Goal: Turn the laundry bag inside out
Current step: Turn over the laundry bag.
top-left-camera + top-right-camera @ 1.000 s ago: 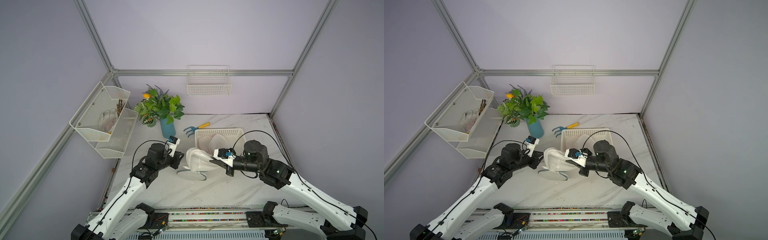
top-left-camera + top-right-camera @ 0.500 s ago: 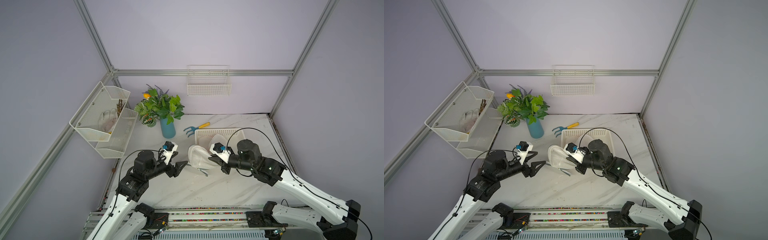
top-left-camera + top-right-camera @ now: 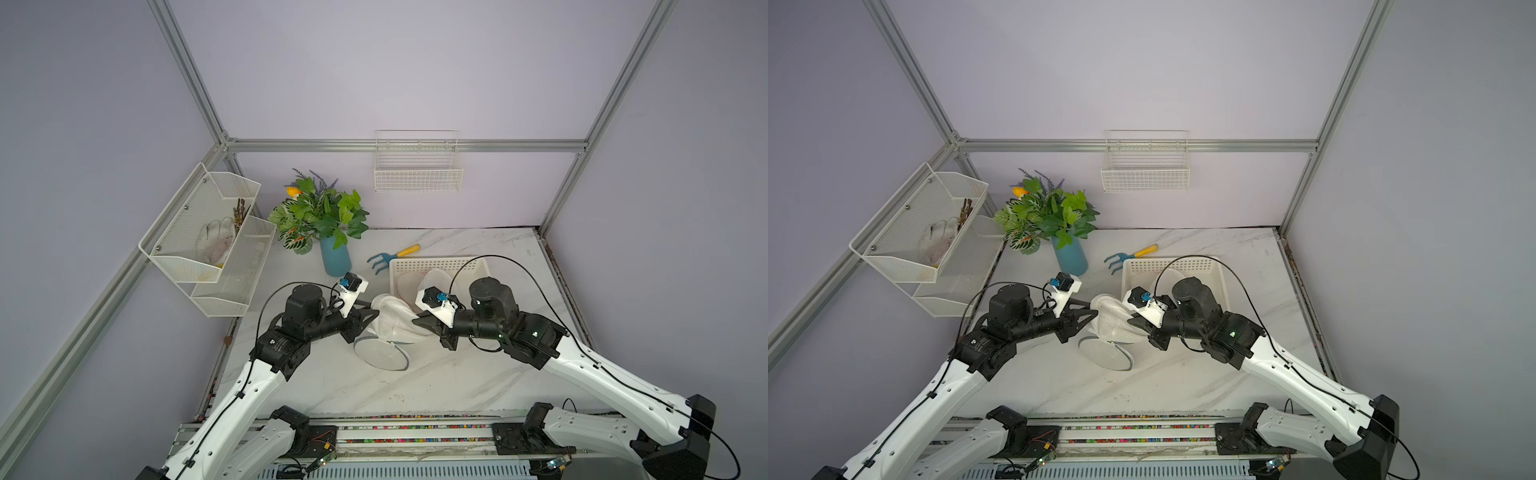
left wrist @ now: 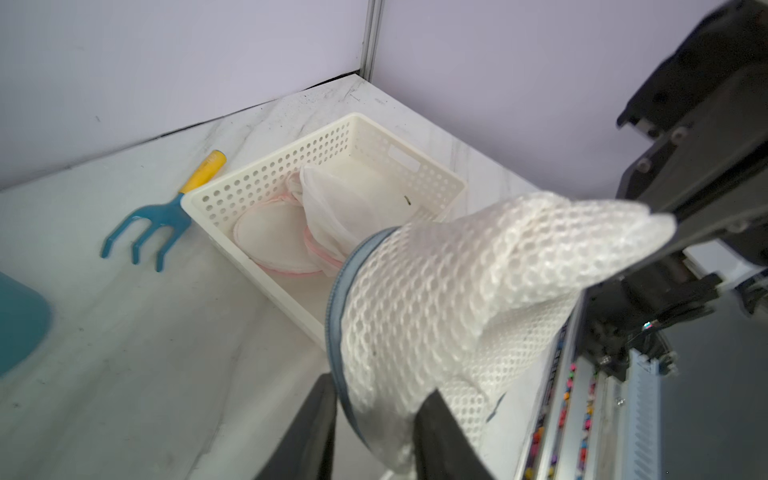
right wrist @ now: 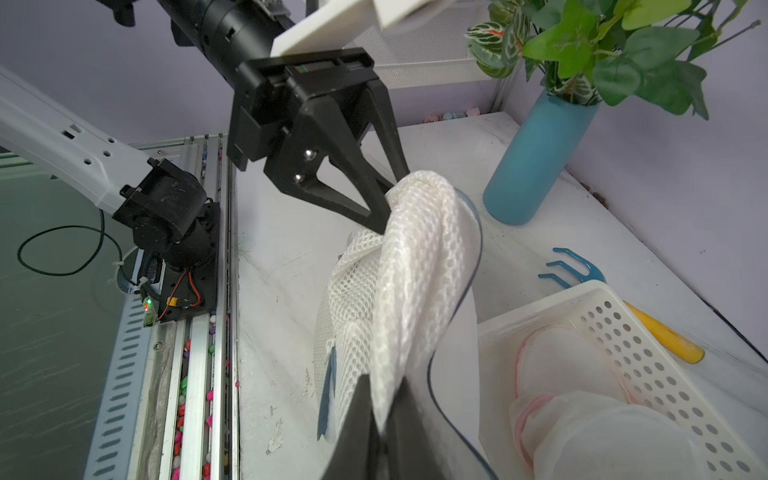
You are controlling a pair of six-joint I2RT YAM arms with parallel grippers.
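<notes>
White mesh laundry bag (image 3: pixel 392 322) hangs between the two arms, just in front of the basket (image 3: pixel 436 261) and well above the worktop (image 3: pixel 457 374). Left fingers (image 5: pixel 316 137) are still partly open, closing on the bag's edge at one end. Right fingers (image 5: pixel 355 440) are clamped tight on the opposite end (mesh squeezed flat between them). The round flat panel (image 3: pixel 381 353) under the bag hangs above the worktop. It looks like part of the bag, but I can't confirm the join.

Step, as I read it: stretch/regrip mid-inversion, not done. The next move needs one side to anchor while the other goes for the blue zipper rim (image 4: pixel 338 286) to peel it over.

Unclear: where the mouth is, which face is outward, and how much fabric is between each pair of fingers. The left fingertips show at the bottom of the left wrist view.
</notes>
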